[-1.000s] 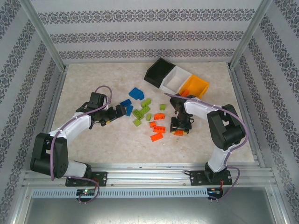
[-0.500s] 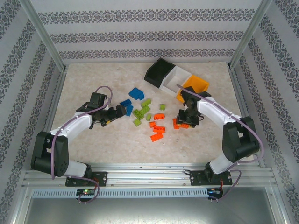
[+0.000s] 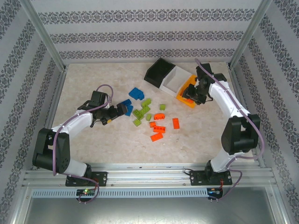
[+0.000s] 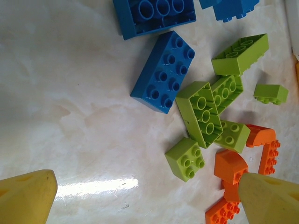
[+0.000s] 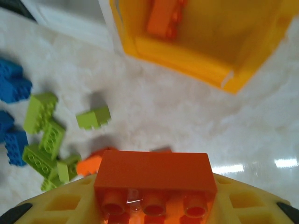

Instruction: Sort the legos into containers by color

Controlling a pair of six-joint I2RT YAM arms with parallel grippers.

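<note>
My right gripper is shut on an orange brick, studs toward the camera, just in front of the orange-yellow bin. That bin holds another orange brick. It is joined to the white bin and the black bin. My left gripper is open and low over the table beside the blue bricks. Its yellow fingers have nothing between them. Ahead of them lie a blue brick, lime bricks and orange bricks.
Loose lime bricks and orange bricks lie mid-table, with a single orange brick to their right. Patterned walls and metal posts close in the table. Bare tabletop lies at the far left and along the near edge.
My right arm has swung from mid-table up and right to the orange-yellow bin, carrying its orange brick. One orange brick stays behind on the table. The left arm has barely moved.
</note>
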